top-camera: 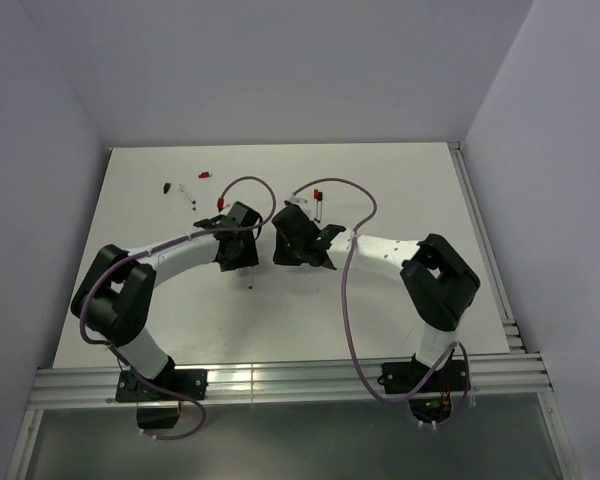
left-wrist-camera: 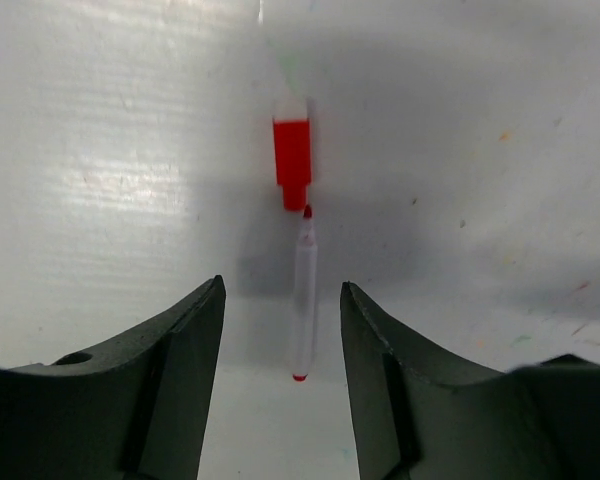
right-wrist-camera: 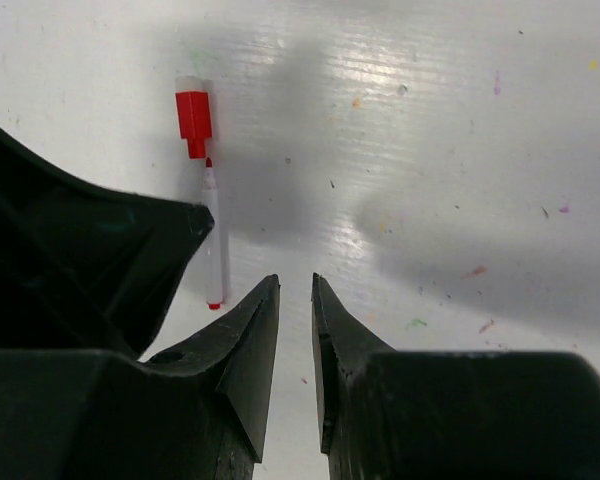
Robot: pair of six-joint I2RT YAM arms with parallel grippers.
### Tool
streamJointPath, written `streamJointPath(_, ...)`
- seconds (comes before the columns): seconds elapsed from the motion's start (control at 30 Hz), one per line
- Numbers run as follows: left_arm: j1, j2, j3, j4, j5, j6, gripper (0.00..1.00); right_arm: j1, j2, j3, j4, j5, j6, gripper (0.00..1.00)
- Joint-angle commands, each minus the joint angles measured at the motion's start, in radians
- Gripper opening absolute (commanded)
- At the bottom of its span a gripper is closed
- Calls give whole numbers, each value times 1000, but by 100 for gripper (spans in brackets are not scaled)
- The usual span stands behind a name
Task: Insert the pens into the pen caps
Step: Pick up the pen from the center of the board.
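ok so the left gripper (left-wrist-camera: 282, 288) is spread wide with nothing in it. The pen (left-wrist-camera: 303, 300) lies flat on the table (top-camera: 400, 180) right in the gap between its fingers, nearer the right-hand finger but not touching either one as far as I can see. This is roughly mid-table, well in from every edge. The pen's red tip points away from the gripper and sits right at the mouth of the red cap (left-wrist-camera: 292, 160), which lies in line just beyond it. Touching or a hair apart, can't tell. My guess is the pen weighs next to nothing and is stiff, smooth plastic, so it'll roll or skate off if nudged. I'd pinch it mid-barrel, square across. Same deal with the cap: tiny and easy to flick away. Over on the right, the right gripper (right-wrist-camera: 295, 285) has its jaws almost together, just a slit between them, gripping nothing. Pen and cap sit off to its side, toward the left gripper.
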Motion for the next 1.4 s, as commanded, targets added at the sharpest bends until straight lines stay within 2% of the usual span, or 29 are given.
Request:
streamJointPath(0.0, -25, -11, -28, -22, -32, -19, 54, -2, -90, -30, 39, 37, 11, 27)
streamJointPath(0.5, -72, 113, 45, -59, -78, -12, 44, -4, -199, -103, 59, 29, 17, 28)
streamJointPath(0.6, -81, 136, 62, -68, -81, -12, 35, -5, -208, -117, 68, 23, 21, 28)
streamJointPath(0.63, -84, 147, 64, -74, -84, -13, 28, -5, -215, -122, 71, 23, 18, 28)
streamJointPath(0.7, -92, 158, 56, -71, -80, -16, 20, -4, -228, -137, 75, 23, 18, 28)
streamJointPath(0.73, -94, 159, 50, -62, -74, -21, 6, -5, -233, -143, 79, 18, 17, 28)
streamJointPath(0.77, -95, 159, 43, -54, -57, -26, 0, -5, -235, -151, 81, 17, 17, 28)
streamJointPath(0.8, -95, 158, 29, -48, -48, -32, 0, -7, -238, -155, 85, 14, 15, 28)
streamJointPath(0.87, -95, 118, 12, -27, -17, -52, 0, -7, -247, -166, 93, 2, 12, 28)
streamJointPath(1.0, -95, -78, -22, 7, 55, -91, 0, -5, -311, -220, 149, -66, -12, 30)
streamJointPath(1.17, -95, -241, -23, 50, 152, -141, 0, -7, -380, -307, 317, -298, -49, 36)
streamJointPath(1.3, -94, -347, -53, 108, 201, -190, 0, -4, -431, -384, 464, -386, -23, 40)
streamJointPath(1.37, -92, -381, -71, 131, 215, -202, 0, -4, -458, -410, 479, -388, -17, 41)
